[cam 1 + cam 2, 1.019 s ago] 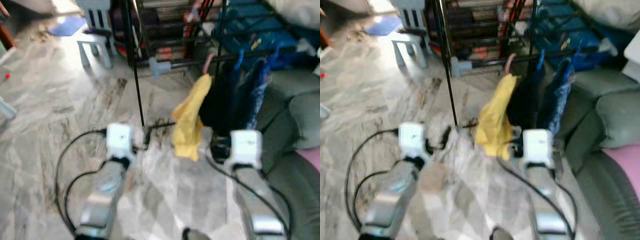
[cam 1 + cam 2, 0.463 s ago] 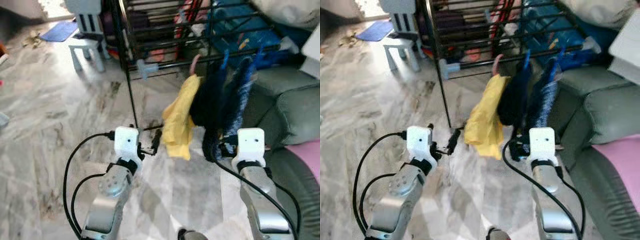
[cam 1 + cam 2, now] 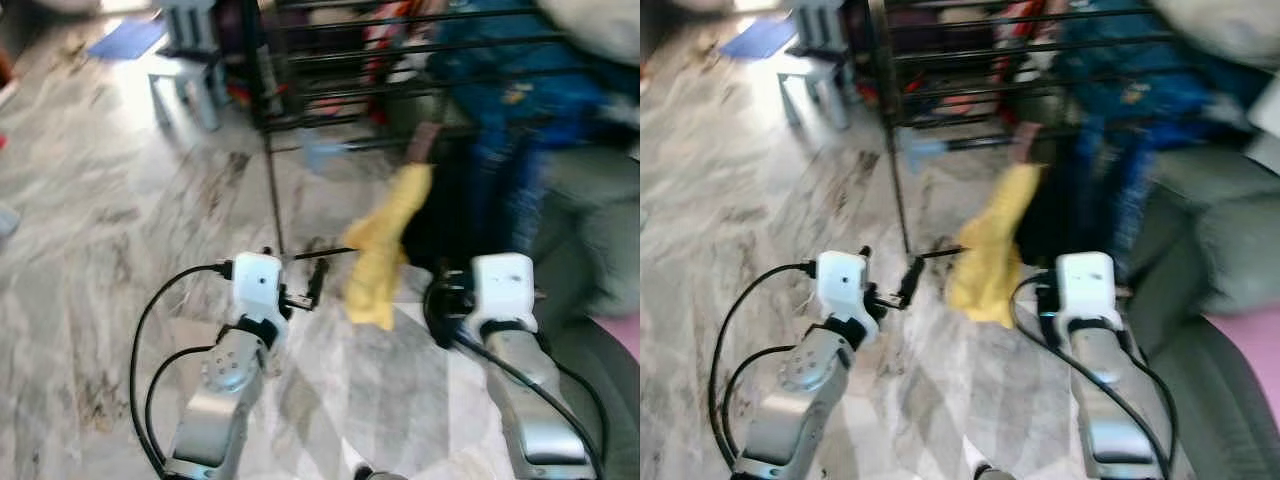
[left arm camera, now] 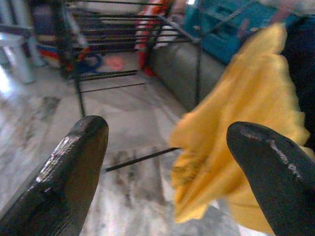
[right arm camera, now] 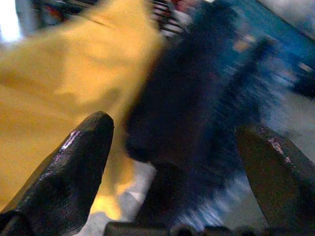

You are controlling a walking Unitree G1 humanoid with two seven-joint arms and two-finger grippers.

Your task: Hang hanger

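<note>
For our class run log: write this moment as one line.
left end effector: open, empty | right end effector: open, facing dark garment | yellow cloth: hanging on rack

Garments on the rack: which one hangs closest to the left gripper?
The yellow cloth. It hangs at the left end of the row, just ahead of the open left gripper; the dark blue garments hang further right, before the right gripper.

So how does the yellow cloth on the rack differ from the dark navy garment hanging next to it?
The yellow cloth is bright and hangs at an angle, its lower end swung toward the robot's left; the dark navy garment is near black and hangs further to the robot's right. The open left gripper faces the yellow cloth, the open right gripper the navy garment. Both hang from the black metal drying rack.
</note>
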